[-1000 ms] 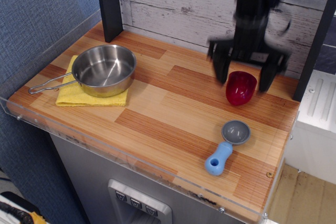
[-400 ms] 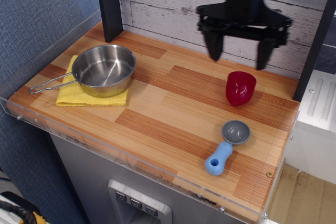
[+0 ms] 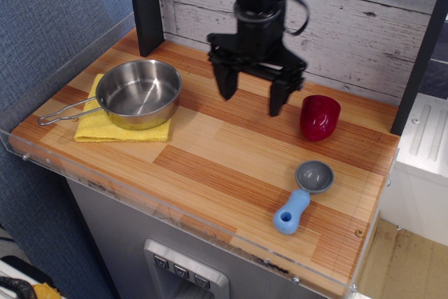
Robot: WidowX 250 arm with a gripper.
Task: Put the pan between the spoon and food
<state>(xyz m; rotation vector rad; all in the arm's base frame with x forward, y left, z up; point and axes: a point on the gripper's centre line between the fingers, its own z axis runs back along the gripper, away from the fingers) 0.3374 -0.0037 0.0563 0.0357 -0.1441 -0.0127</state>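
The shiny steel pan [image 3: 138,92] sits at the left of the wooden table, resting on a yellow cloth [image 3: 112,127], its wire handle pointing left. The dark-red food piece [image 3: 320,117] stands at the back right. The spoon [image 3: 303,195], grey bowl and light-blue handle, lies near the front right. My black gripper [image 3: 252,97] hangs open and empty above the middle of the table, between the pan and the food, closer to the food.
A black post [image 3: 147,5] stands at the back left behind the pan. A white plank wall [image 3: 364,26] runs along the back. A clear plastic rim [image 3: 175,208] edges the table's front and left side.
My gripper has moved left from above the red food to over the table's middle. Pan, spoon and food have not moved.
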